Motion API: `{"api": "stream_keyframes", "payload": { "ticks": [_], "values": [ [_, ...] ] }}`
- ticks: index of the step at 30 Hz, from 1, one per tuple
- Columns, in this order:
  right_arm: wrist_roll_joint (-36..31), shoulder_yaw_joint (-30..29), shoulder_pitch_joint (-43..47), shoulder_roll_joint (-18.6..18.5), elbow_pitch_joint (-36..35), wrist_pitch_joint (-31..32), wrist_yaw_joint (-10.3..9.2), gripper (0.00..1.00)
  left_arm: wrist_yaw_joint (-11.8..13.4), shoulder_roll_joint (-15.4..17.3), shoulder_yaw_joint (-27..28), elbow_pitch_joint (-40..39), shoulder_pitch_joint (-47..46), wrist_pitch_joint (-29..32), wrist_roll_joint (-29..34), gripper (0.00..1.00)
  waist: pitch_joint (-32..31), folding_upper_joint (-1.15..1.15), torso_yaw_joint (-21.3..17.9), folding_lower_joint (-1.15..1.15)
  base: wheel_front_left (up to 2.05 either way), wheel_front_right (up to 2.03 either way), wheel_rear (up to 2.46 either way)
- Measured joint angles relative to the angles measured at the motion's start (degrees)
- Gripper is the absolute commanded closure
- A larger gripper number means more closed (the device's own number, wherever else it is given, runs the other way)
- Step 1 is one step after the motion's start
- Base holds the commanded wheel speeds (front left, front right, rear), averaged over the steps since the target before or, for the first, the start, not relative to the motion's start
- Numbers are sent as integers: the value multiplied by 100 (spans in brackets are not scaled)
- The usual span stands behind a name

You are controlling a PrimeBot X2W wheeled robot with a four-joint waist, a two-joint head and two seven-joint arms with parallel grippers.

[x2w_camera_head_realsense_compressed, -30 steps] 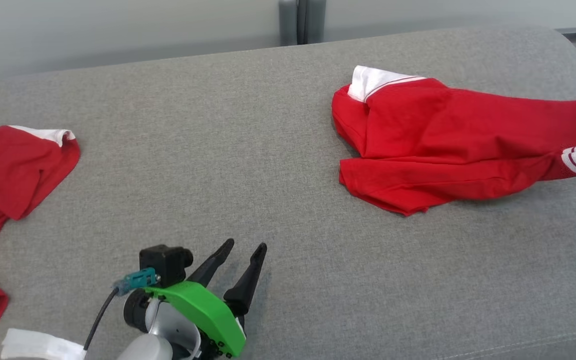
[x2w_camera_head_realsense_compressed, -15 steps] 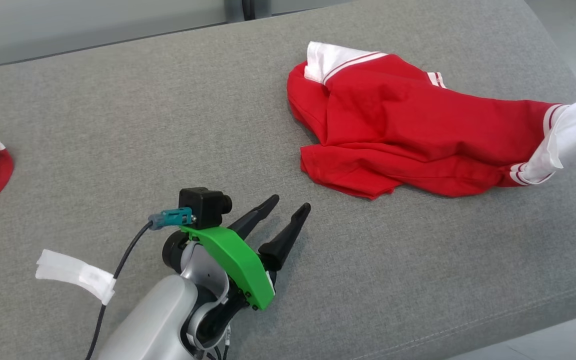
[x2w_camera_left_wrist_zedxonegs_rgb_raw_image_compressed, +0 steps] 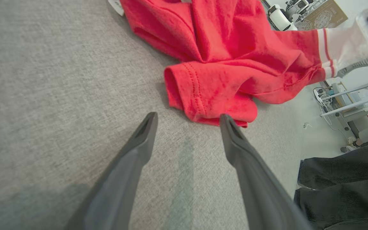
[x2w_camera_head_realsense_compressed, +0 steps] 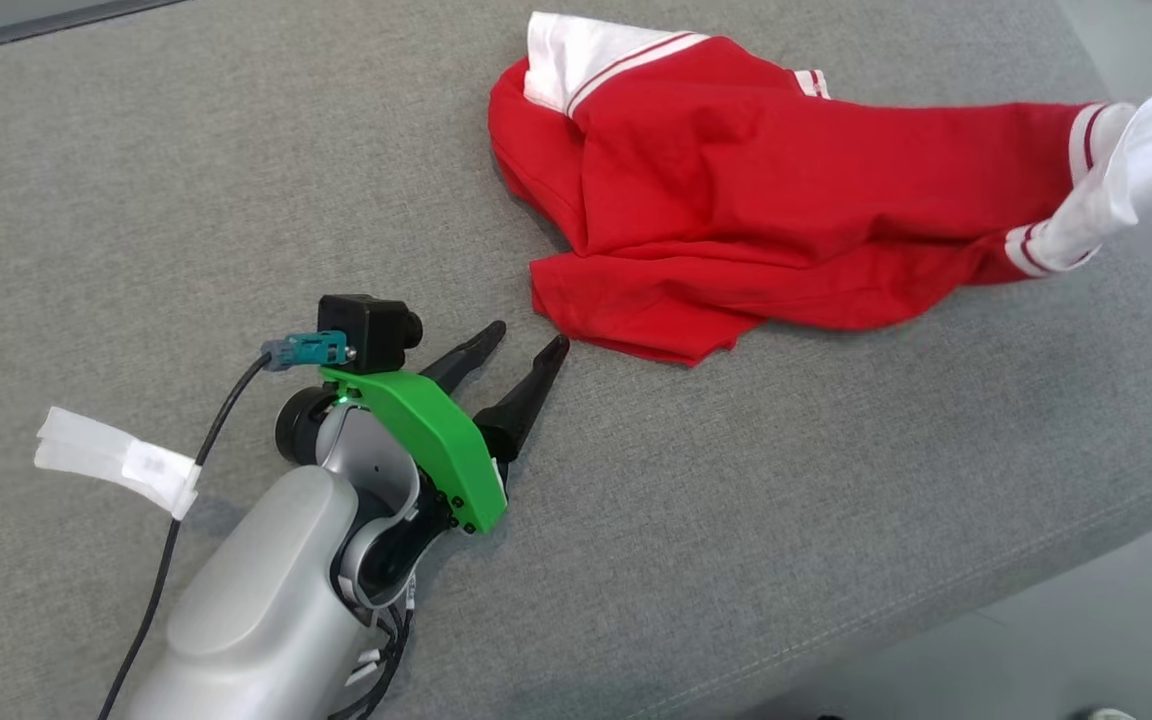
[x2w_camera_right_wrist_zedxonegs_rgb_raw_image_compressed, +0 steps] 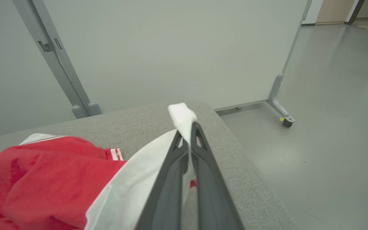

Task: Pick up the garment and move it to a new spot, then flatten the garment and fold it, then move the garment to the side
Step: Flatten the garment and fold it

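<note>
The garment [x2w_camera_head_realsense_compressed: 756, 210] is a red shirt with white, red-striped trim, lying crumpled on the grey cushioned surface [x2w_camera_head_realsense_compressed: 236, 180]. My right gripper [x2w_camera_right_wrist_zedxonegs_rgb_raw_image_compressed: 187, 131] is shut on the garment's white sleeve [x2w_camera_right_wrist_zedxonegs_rgb_raw_image_compressed: 177, 118], which it holds lifted at the right end. The left gripper [x2w_camera_head_realsense_compressed: 526, 335] rests open on the fabric surface, fingers pointing at the garment's near red hem [x2w_camera_left_wrist_zedxonegs_rgb_raw_image_compressed: 209, 95]. In the left wrist view its right fingertip [x2w_camera_left_wrist_zedxonegs_rgb_raw_image_compressed: 227, 123] sits just at the hem's edge; the gap between the fingers holds only grey surface.
A white tag [x2w_camera_head_realsense_compressed: 111, 460] is wrapped on the left arm's black cable. The surface's front-right edge [x2w_camera_head_realsense_compressed: 936, 590] drops to a grey floor. A grey partition with a wheeled foot [x2w_camera_right_wrist_zedxonegs_rgb_raw_image_compressed: 281, 111] stands behind. Dark trousers of a person [x2w_camera_left_wrist_zedxonegs_rgb_raw_image_compressed: 343, 188] show in the left wrist view.
The head camera has swung right and down, so a second red cloth at the left left the picture. My left gripper came closer to the garment's hem. The right gripper keeps its hold on the sleeve.
</note>
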Motion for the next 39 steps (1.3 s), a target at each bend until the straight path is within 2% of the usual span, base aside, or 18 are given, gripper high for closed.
{"api": "stream_keyframes", "payload": {
  "ticks": [8, 18, 28, 39],
  "values": [
    [-286, -138, -599, -248, 298, -69, -120, 100, -102, -85, -238, 294, -430, -9, 48, 0, 360, 0, -165, 0, 0, 0, 0],
    [-506, -157, -875, -352, 839, -68, -230, 100, -179, -245, -502, 539, -653, -121, 1, 0, 449, 0, 76, 0, 0, 0, 0],
    [-608, -42, -1132, -238, 1105, -70, -269, 100, -196, -286, -803, 590, -658, -269, -265, 0, 393, 0, 182, 0, 0, 0, 0],
    [-665, 133, -1340, -99, 1300, -124, -216, 100, -194, -283, -1074, 793, -791, -521, -339, 0, 382, 0, 20, 0, 0, 0, 0]
  ]
}}
